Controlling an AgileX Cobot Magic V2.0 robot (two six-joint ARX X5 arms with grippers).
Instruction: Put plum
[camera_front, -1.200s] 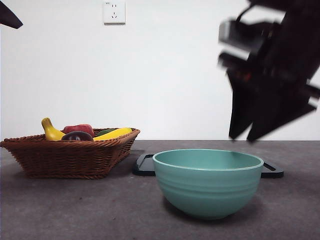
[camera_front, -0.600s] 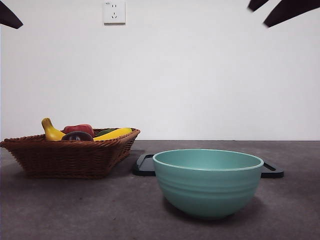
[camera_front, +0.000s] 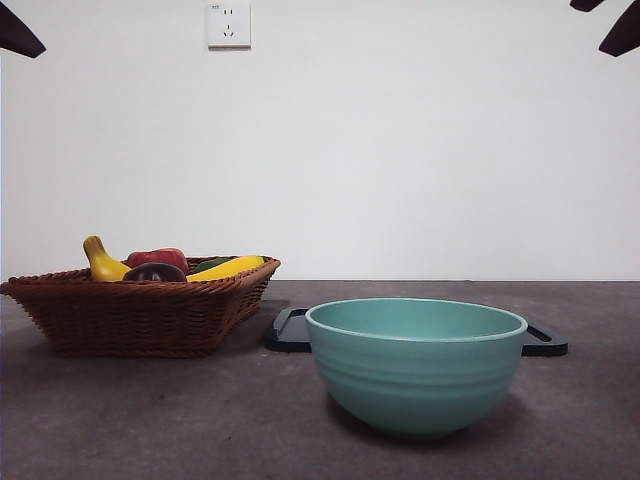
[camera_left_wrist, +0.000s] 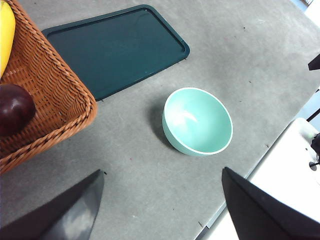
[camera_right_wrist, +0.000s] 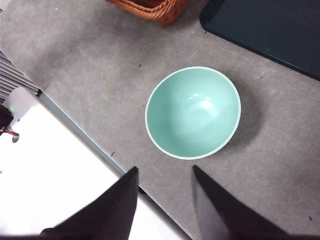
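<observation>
Basket (camera_front: 140, 315) left on table (camera_front: 150, 420); banana (camera_front: 100, 262), red fruit (camera_front: 158, 257) crowd plum (camera_front: 154, 272) inside. Bowl (camera_front: 415, 365) front center, dark tray (camera_front: 290, 330) behind it. Open table between basket and bowl. Plum dark maroon, glossy, near basket rim. Left gripper (camera_left_wrist: 160, 210) high, jaws spread wide, holding nothing. Right gripper (camera_right_wrist: 162, 200) high, right of bowl, jaws parted, holding nothing.
</observation>
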